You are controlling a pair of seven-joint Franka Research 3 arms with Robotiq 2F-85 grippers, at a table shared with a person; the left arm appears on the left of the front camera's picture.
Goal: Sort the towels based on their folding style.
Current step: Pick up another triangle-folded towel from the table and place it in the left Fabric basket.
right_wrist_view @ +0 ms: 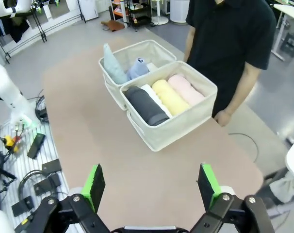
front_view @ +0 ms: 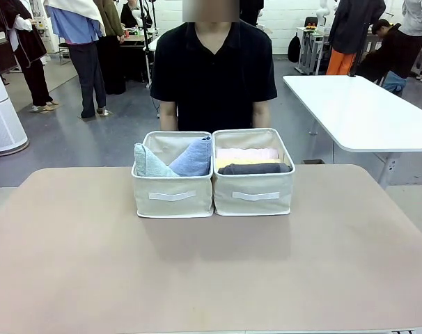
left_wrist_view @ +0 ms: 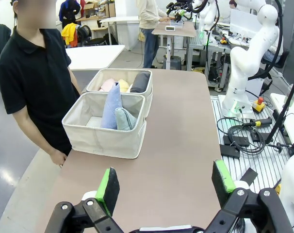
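Two beige fabric bins stand side by side at the table's far middle. The left bin holds two cone-shaped towels, a pale mint one and a lavender-blue one. In the right bin lie rolled towels: dark grey, yellow, pink, and a white one between grey and yellow. My left gripper is open and empty, held above the table well short of the bins. My right gripper is open and empty too, apart from the bins.
A person in a black shirt stands right behind the bins, a hand at the table edge. The brown table is bare in front of the bins. Cables and an arm base sit beside the table.
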